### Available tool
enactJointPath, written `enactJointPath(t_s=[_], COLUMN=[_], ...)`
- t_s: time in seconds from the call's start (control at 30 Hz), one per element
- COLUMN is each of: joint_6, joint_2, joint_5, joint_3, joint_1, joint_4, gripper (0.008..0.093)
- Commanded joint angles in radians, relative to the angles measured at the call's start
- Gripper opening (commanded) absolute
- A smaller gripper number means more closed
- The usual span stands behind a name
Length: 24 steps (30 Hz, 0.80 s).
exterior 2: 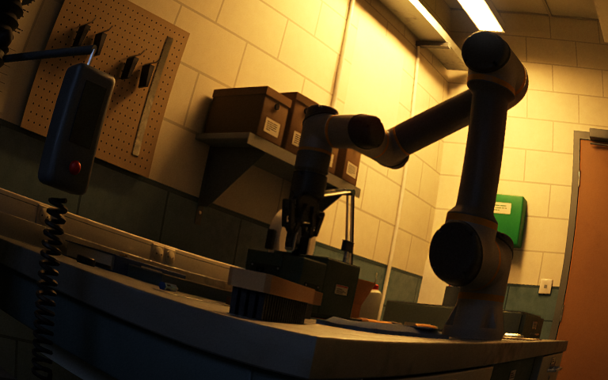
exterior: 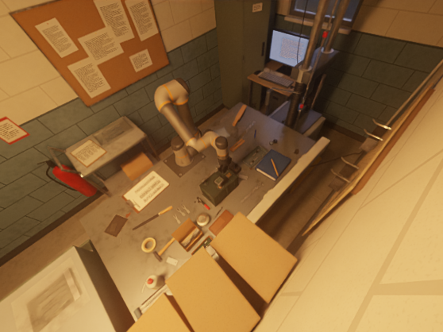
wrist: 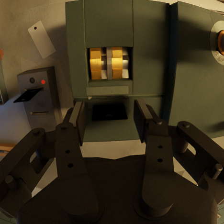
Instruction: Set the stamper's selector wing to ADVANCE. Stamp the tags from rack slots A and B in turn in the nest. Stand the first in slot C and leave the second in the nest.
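Note:
A dark tag point(wrist: 109, 111) lies flat in the nest on the green stamper point(wrist: 124, 71), straight ahead between the fingers of my gripper point(wrist: 110, 119), which hangs just above it, open and holding nothing. Above the nest, a window shows the yellow and grey stamp wheels point(wrist: 109, 63). The grey rack point(wrist: 39, 95) stands to the left of the stamper with a red dot on top and one dark tag point(wrist: 28, 94) tilted in a slot. The selector wing is only partly in sight. From the side cameras the gripper point(exterior: 223, 171) point(exterior 2: 299, 244) points straight down over the stamper point(exterior: 219, 186) point(exterior 2: 301, 278).
A loose grey tag point(wrist: 41, 39) lies on the bench beyond the rack. A round dial point(wrist: 219, 43) sits on the stamper's right part. A blue notebook point(exterior: 273, 164), clipboard point(exterior: 145, 190), hand tools and cardboard boxes point(exterior: 222, 278) spread over the bench.

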Motion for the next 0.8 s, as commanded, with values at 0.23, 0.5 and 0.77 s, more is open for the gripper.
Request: enactJointPath(t_s=[0.23, 0.5, 0.77], joint_6=[0.0, 0.0, 0.0], joint_2=[-0.022, -0.05, -0.057], joint_5=[0.0, 0.0, 0.0], joint_3=[-0.034, -0.09, -0.111], joint_1=[0.0, 0.0, 0.0], joint_4=[0.053, 0.138, 0.168], gripper=[0.053, 0.053, 0.053])
